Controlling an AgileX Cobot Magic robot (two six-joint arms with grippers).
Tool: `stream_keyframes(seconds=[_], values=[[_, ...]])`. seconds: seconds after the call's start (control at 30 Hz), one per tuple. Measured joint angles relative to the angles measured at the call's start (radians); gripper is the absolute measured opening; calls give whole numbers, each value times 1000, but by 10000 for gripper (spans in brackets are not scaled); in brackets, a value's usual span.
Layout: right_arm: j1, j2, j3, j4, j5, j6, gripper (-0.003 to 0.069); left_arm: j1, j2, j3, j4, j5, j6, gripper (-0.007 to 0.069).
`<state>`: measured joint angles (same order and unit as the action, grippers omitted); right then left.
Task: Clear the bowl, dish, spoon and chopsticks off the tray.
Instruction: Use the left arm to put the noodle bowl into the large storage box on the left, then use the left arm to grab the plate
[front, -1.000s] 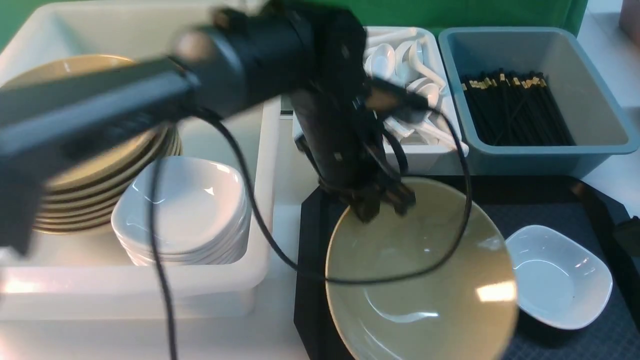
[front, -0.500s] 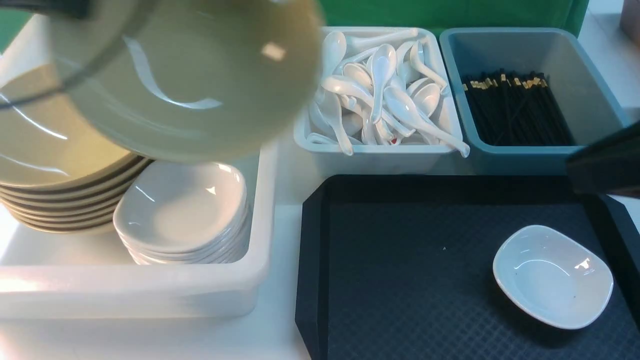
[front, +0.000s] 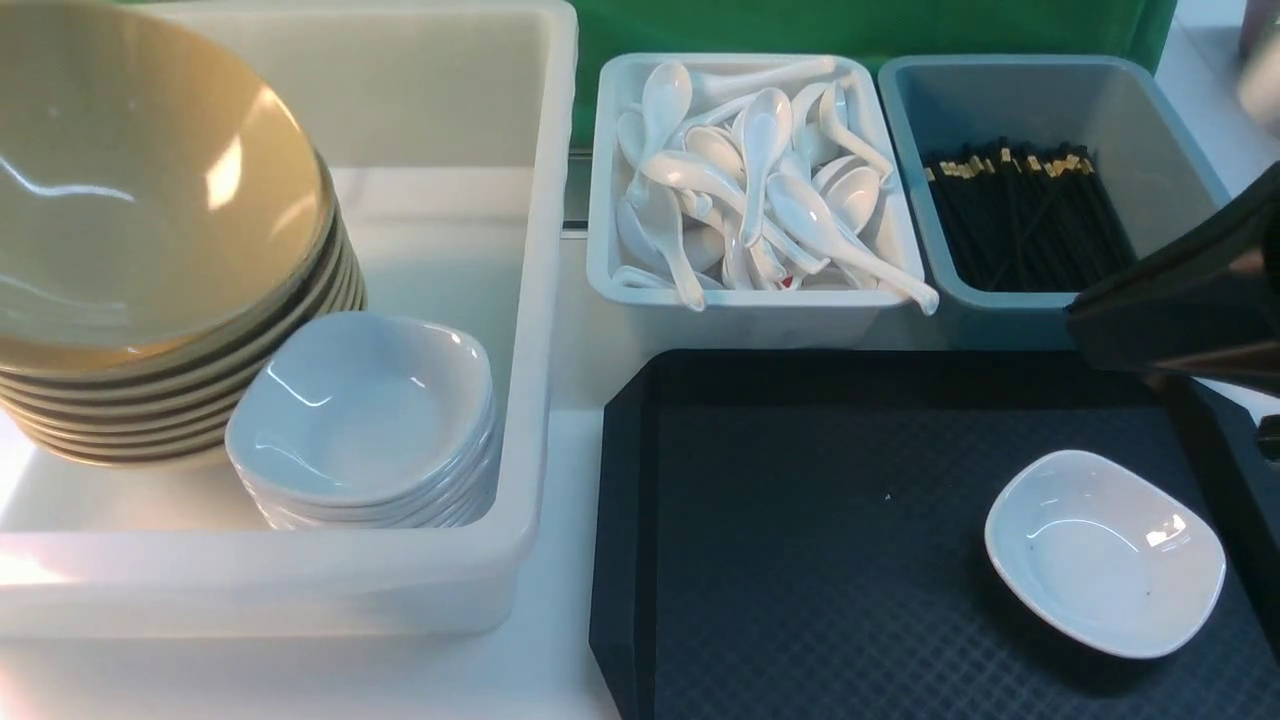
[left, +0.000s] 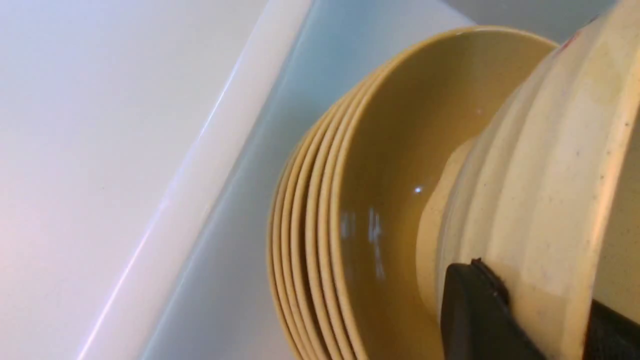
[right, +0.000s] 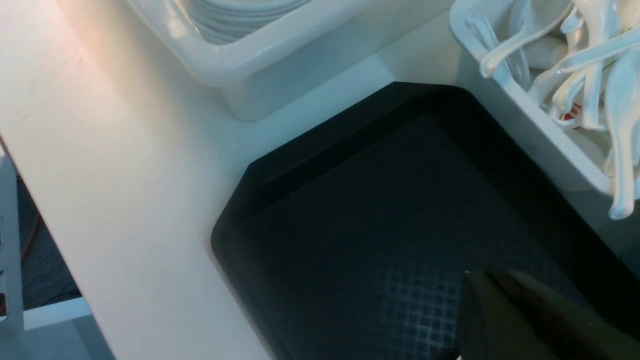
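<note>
While pinching the bowl (front: 130, 170) by the rim in the left gripper (left: 545, 320), tilts it over the stack (front: 150, 420), upper left, likely to nest.
Shows the dish (front: 1105, 555) on the tray (front: 800, 560), lower right, with the right gripper (right: 495, 300) closed tight, empty.

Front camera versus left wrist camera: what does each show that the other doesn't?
Front only: the dish alone on the tray, the spoon bin, the chopstick bin, the stacked white dishes. Left wrist only: the left gripper clamped on the wall of the bowl. Both: that bowl at the stack of tan bowls in the white bin.
</note>
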<state>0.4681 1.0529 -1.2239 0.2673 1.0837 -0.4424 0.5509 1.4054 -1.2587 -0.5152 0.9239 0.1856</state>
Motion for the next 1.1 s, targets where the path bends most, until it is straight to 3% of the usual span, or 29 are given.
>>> stream_keyframes(seconds=[0.17, 0.43, 0.57, 0.73, 0.87, 0.93, 0.97, 1.0, 1.1], values=[[0, 12, 0, 1, 3, 0, 34, 1, 60, 27, -1, -17, 40, 123], [0, 13, 0, 2, 5, 0, 34, 1, 79, 27, 141, 42, 9, 486], [0, 13, 0, 2, 7, 0, 34, 1, 46, -6, 217, 77, -33, 575], [0, 13, 0, 2, 15, 0, 34, -43, -64, -113, 252, 145, -71, 589], [0, 13, 0, -27, 22, 14, 34, -200, -150, -160, 238, 171, -75, 573], [0, 13, 0, -83, 48, 67, 34, -409, -187, -170, 223, 191, -75, 554], [0, 13, 0, -95, 59, 79, 34, -427, -187, -171, 223, 192, -77, 554], [0, 13, 0, -148, 91, 118, 34, -579, -185, -171, 224, 195, -91, 546], [0, 13, 0, -249, 153, 202, 34, -852, -140, -171, 279, 159, -137, 545]])
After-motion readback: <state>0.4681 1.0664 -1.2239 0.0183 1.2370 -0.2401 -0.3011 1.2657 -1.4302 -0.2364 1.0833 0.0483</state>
